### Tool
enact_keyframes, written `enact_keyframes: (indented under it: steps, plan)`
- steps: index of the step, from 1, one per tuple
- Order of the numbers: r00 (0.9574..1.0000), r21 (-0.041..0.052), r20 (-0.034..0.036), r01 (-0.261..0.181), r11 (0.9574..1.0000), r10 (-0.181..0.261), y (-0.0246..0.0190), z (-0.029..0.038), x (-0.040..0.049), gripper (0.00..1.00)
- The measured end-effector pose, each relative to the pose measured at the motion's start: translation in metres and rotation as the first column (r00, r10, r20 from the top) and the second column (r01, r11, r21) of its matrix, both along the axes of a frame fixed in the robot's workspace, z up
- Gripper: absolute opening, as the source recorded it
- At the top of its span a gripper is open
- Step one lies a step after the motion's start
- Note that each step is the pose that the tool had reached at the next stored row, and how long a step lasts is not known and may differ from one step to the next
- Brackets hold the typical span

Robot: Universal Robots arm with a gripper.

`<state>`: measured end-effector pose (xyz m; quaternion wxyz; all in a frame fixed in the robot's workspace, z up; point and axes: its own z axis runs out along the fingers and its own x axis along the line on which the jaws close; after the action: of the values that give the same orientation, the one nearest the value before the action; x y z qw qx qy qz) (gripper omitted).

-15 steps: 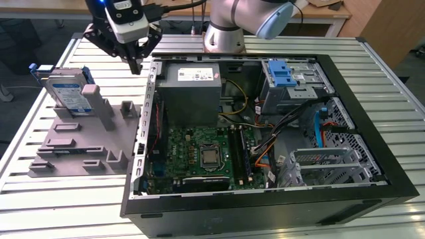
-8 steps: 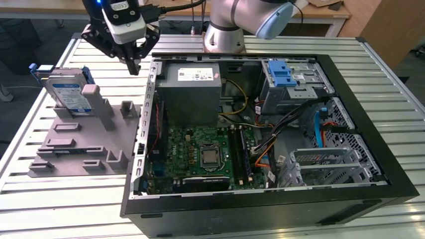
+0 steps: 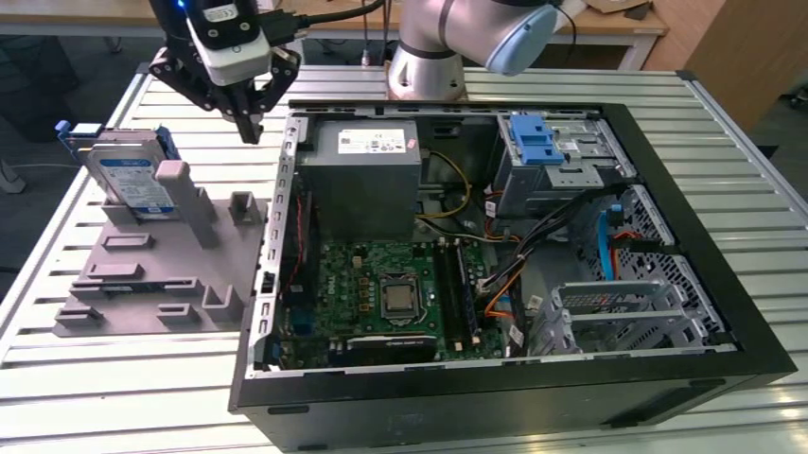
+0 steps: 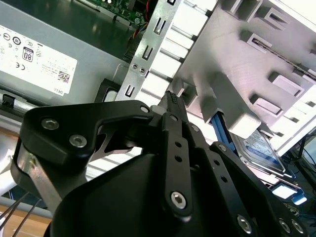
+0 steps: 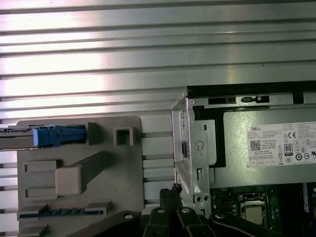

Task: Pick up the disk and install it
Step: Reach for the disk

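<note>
The disk (image 3: 131,176), silver with a white-and-blue label and a blue bracket, stands upright in a slot at the far end of a grey holder (image 3: 165,274) on the exterior view's left. It also shows edge-on in the first wrist view (image 5: 54,136) and partly in the second wrist view (image 4: 259,148). My gripper (image 3: 250,128) hangs above the table between the holder and the open computer case (image 3: 707,284), up and to the exterior view's right of the disk and apart from it. Its fingertips (image 4: 170,98) are shut together on nothing, and its tip (image 5: 173,190) lies beside the case's corner.
The case holds a grey power supply (image 3: 366,170), a blue-latched silver drive cage (image 3: 550,151), a green motherboard (image 3: 392,293) and a silver cage (image 3: 619,312) by its near right wall. The slatted metal table (image 3: 114,378) carries everything. The arm's base (image 3: 430,66) stands behind the case.
</note>
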<state>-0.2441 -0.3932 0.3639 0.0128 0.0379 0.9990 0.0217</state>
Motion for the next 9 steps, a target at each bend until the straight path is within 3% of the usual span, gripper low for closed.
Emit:
enact_keyframes:
  steps: [9]
  plan:
    - [1.0000,0.0000,0.0000,0.000,1.0000,0.000,0.0000,-0.0014,-0.0060,0.11]
